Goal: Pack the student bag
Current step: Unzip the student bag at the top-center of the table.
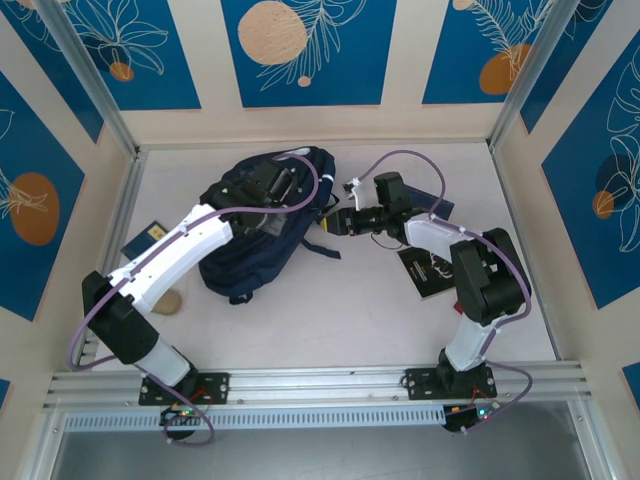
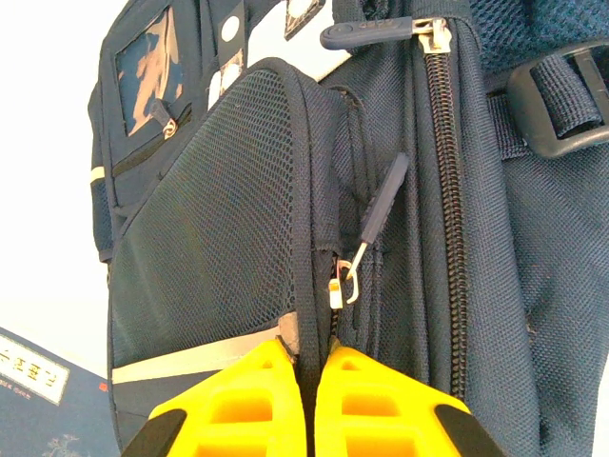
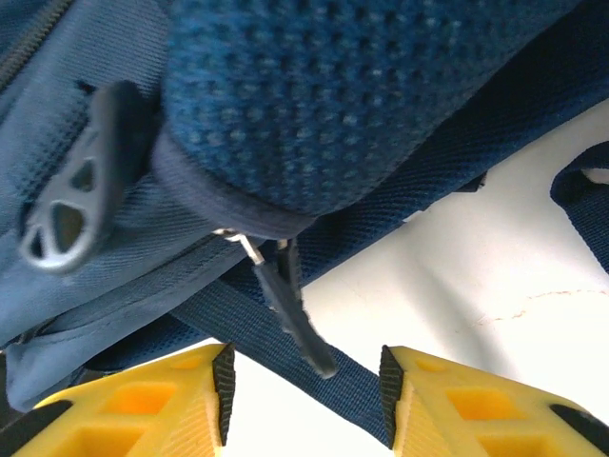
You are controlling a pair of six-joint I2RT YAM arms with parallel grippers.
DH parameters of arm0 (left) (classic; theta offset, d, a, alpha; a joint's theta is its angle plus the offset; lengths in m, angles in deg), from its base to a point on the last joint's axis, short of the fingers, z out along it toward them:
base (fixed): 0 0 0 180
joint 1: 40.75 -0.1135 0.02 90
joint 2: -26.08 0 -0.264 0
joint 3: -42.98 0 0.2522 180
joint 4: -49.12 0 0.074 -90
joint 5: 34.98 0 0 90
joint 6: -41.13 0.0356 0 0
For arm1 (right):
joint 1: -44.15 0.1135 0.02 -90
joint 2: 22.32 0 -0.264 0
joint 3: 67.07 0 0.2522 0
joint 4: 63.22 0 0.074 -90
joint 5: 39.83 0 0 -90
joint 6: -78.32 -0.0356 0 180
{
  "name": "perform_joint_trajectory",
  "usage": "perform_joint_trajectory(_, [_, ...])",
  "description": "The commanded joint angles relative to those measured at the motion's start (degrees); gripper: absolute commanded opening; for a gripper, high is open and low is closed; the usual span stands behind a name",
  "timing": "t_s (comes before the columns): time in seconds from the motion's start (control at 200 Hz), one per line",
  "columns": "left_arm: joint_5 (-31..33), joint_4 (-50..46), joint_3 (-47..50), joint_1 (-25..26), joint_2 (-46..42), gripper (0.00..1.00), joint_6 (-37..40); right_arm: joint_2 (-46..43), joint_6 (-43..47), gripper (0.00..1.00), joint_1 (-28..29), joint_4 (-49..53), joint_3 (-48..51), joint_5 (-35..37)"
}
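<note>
The student bag (image 1: 262, 232), dark navy with white stripes, lies at the middle left of the table. My left gripper (image 1: 272, 186) rests on top of it. In the left wrist view this gripper (image 2: 314, 360) is shut on the bag's (image 2: 219, 219) dark piping beside a mesh pocket, just below a zipper slider (image 2: 339, 286). My right gripper (image 1: 340, 222) is at the bag's right edge. In the right wrist view it (image 3: 304, 383) stands open, with a dark zipper pull (image 3: 297, 319) and a navy strap (image 3: 381, 400) hanging between its fingers, touching neither pad.
A dark flat book (image 1: 146, 239) lies left of the bag under my left arm. Another book (image 1: 428, 272) lies on the right under my right arm. A small tan object (image 1: 168, 301) sits near the left arm. Walls enclose the table on three sides.
</note>
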Motion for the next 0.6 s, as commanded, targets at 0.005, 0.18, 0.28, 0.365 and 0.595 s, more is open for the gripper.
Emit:
perform_joint_trajectory(0.005, [1.1,4.7,-0.8,-0.5,-2.6,0.00,-1.0,0.7,0.6,0.45,-0.2,-1.1,-1.5,-1.1])
perform_joint_trajectory(0.18, [0.7,4.7,-0.8,-0.5,-2.5,0.00,-1.0,0.7,1.0,0.35,-0.3,-1.0,-1.7,-0.9])
perform_joint_trajectory(0.28, [0.5,4.6,-0.7,-0.5,-2.5,0.00,-1.3,0.6,1.2,0.31,-0.3,-0.4,-1.7,-0.6])
perform_joint_trajectory(0.365, [0.2,4.6,-0.7,-0.5,-2.4,0.00,-1.4,0.7,1.9,0.24,-0.3,0.3,-2.2,-1.4])
perform_joint_trajectory(0.595, [-0.2,5.0,-0.7,-0.5,-2.1,0.00,-1.8,0.1,2.7,0.06,-0.1,1.5,-2.3,-1.0])
